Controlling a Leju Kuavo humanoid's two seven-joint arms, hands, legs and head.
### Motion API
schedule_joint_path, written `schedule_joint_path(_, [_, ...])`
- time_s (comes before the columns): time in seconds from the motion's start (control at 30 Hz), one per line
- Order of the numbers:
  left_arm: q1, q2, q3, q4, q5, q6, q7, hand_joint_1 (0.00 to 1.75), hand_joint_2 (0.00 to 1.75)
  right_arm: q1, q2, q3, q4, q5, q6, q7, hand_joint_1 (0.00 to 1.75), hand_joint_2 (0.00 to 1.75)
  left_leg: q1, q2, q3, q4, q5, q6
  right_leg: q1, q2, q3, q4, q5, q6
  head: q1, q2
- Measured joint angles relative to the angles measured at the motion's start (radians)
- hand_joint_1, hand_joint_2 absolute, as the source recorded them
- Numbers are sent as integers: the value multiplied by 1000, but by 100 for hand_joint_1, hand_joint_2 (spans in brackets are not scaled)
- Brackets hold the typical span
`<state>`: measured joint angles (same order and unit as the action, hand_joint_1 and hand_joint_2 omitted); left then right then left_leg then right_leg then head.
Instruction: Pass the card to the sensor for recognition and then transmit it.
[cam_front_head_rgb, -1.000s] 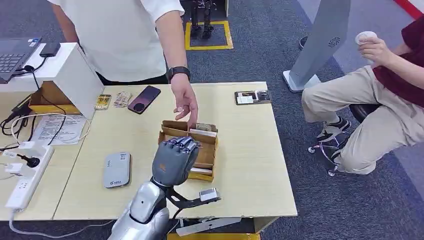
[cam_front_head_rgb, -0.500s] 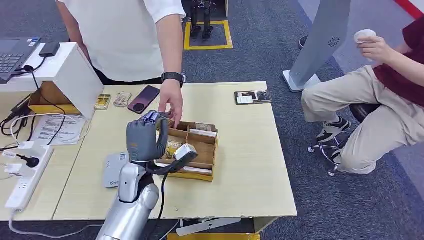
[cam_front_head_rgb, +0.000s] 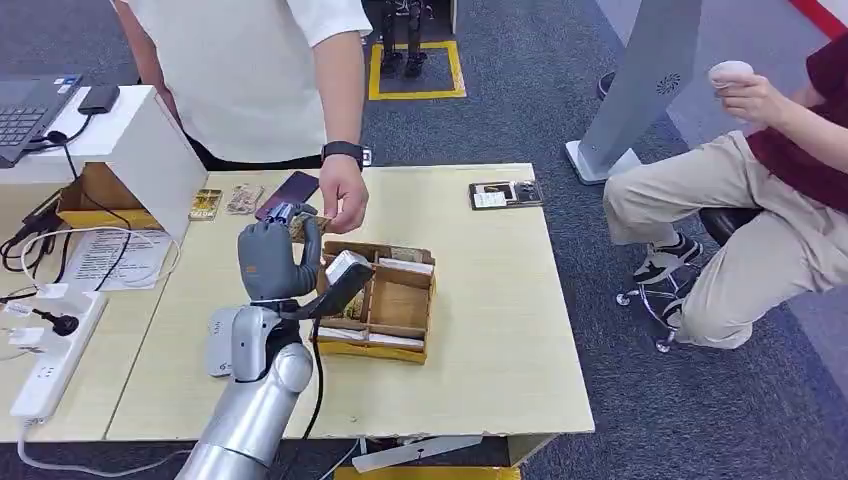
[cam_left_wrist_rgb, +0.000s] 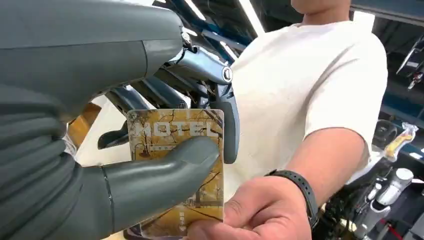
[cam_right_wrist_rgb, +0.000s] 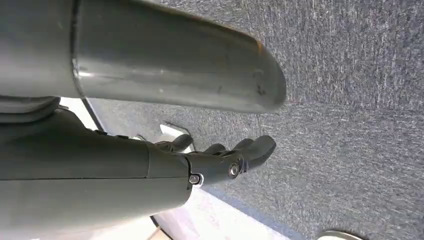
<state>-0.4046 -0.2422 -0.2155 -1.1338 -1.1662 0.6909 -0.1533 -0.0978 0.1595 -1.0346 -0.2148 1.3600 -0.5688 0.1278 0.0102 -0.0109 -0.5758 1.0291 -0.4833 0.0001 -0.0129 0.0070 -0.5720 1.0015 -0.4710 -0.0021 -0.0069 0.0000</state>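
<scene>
My left hand (cam_front_head_rgb: 272, 258) is raised over the table's middle, just left of the wooden box (cam_front_head_rgb: 392, 304). It pinches a yellow-brown hotel card (cam_front_head_rgb: 305, 224) between thumb and fingers; up close the card (cam_left_wrist_rgb: 173, 129) reads "HOTEL". A person's hand (cam_front_head_rgb: 343, 198) with a black watch meets the card from the far side, and its fingers (cam_left_wrist_rgb: 250, 212) grip the card's free end. The grey card sensor (cam_front_head_rgb: 222, 340) lies flat on the table beside my left forearm, partly hidden by it. My right hand (cam_right_wrist_rgb: 220, 161) hangs over the carpet with fingers stretched out, holding nothing.
The wooden box has compartments with more cards. A dark phone (cam_front_head_rgb: 292, 186), small cards (cam_front_head_rgb: 206, 203) and a card holder (cam_front_head_rgb: 505, 194) lie along the far edge. A white stand (cam_front_head_rgb: 150, 150), cables and a power strip (cam_front_head_rgb: 50, 365) crowd the left. A seated person (cam_front_head_rgb: 760, 190) is at the right.
My left hand has swung left from over the box and risen toward the standing person with the card. The person's hand has left the box and taken hold of the card's end.
</scene>
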Motion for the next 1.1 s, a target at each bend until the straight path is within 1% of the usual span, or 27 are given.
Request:
schedule_joint_path(0.1, [-3,0,0,12,8,0,-1,175,175,0,2,0,0,-2,0,0,0,0,0,0,0,0,0,0,0,0,0,0,0,0,0,0])
schedule_joint_path(0.13, [-5,-1,0,16,11,0,-1,23,175,0,2,0,0,-2,-1,0,0,0,0,0,0,0,0,0,0,0,0,0,0,0,0,0])
schedule_joint_path(0.17, [-6,-1,0,20,16,0,-2,0,175,-1,2,0,0,-2,-2,0,0,0,0,0,0,0,0,0,0,0,0,0,0,0,0,0])
schedule_joint_path(0.27, [-7,-5,0,33,36,0,5,0,175,-1,2,0,0,-4,-3,0,0,0,0,0,0,0,0,0,0,0,0,0,0,0,0,0])
schedule_joint_path(0.67, [-7,-3,0,47,35,0,16,0,175,-1,2,0,0,-13,-5,0,0,0,0,0,0,0,0,0,0,0,0,0,0,0,0,0])
schedule_joint_path(0.97, [-3,6,-2,47,54,0,3,0,175,-1,2,0,0,-24,-5,-7,0,0,0,0,0,0,0,0,0,0,0,0,0,0,0,0])
schedule_joint_path(1.1, [36,22,-16,32,68,0,-9,0,175,1,2,0,0,-41,-5,-23,0,0,0,0,0,0,0,0,0,0,0,0,0,0,0,0])
